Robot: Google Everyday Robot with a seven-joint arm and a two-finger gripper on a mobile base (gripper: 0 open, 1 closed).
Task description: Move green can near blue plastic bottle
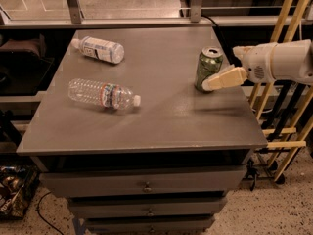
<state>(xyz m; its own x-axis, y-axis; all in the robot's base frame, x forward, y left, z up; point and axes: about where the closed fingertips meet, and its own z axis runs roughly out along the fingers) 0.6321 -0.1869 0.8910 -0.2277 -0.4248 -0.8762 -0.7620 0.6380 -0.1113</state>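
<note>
Green can (209, 67) stands upright, the claw (211, 84) right beside it, whether open or closed I cannot tell.

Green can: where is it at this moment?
In the camera view, the green can stands upright near the cabinet top's right edge, with the tool right beside it; the blue plastic bottle lies at the back left.
</note>
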